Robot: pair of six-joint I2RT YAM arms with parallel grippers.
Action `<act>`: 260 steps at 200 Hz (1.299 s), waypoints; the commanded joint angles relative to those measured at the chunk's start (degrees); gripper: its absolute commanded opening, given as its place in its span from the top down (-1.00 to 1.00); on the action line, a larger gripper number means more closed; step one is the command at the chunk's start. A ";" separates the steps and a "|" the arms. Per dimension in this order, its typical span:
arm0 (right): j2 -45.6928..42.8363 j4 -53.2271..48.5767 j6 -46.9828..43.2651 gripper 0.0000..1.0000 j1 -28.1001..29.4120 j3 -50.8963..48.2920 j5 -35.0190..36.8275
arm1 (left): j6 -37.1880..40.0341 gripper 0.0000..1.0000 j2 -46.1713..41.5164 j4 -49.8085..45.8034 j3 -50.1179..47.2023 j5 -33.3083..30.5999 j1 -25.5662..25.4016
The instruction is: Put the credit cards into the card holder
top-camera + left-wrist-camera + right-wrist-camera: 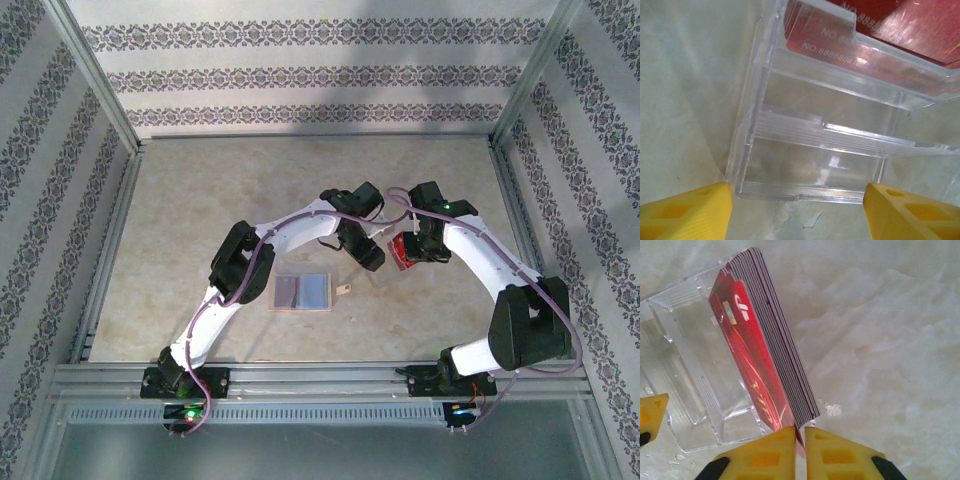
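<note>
A stack of red credit cards (pixel 752 365) stands on edge in the back tier of a clear plastic stand (pixel 685 380). My right gripper (pixel 800 432) is shut on the near edge of one red card at the front of the stack. My left gripper (pixel 797 192) spans the stand's near end (pixel 815 165), one yellow finger against each side wall. The red cards (pixel 840 35) fill the far tier. In the top view both grippers meet mid-table, left (pixel 368 255) and right (pixel 410 250). The tan card holder (pixel 300 292) lies open and flat in front of them.
A small tan tab (pixel 343 289) lies loose to the right of the holder, toward the grippers. A metal rail (pixel 320 372) runs along the near edge, and patterned walls (pixel 300 70) close in the table. Bare tabletop (pixel 200 200) stretches to the back and left.
</note>
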 commanded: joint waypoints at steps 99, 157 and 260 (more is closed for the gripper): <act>-2.75 -1.93 -1.10 1.00 0.20 1.17 -6.54 | 0.39 -0.40 2.69 -5.40 -1.03 -0.45 -1.26; -4.00 -3.14 -0.85 1.00 0.45 2.19 -9.00 | 0.42 -0.40 2.06 -5.65 -0.74 -0.42 -1.24; -7.64 -4.65 0.23 1.00 0.24 4.02 -12.45 | 1.48 -0.50 -4.67 -7.06 1.00 -0.35 -0.41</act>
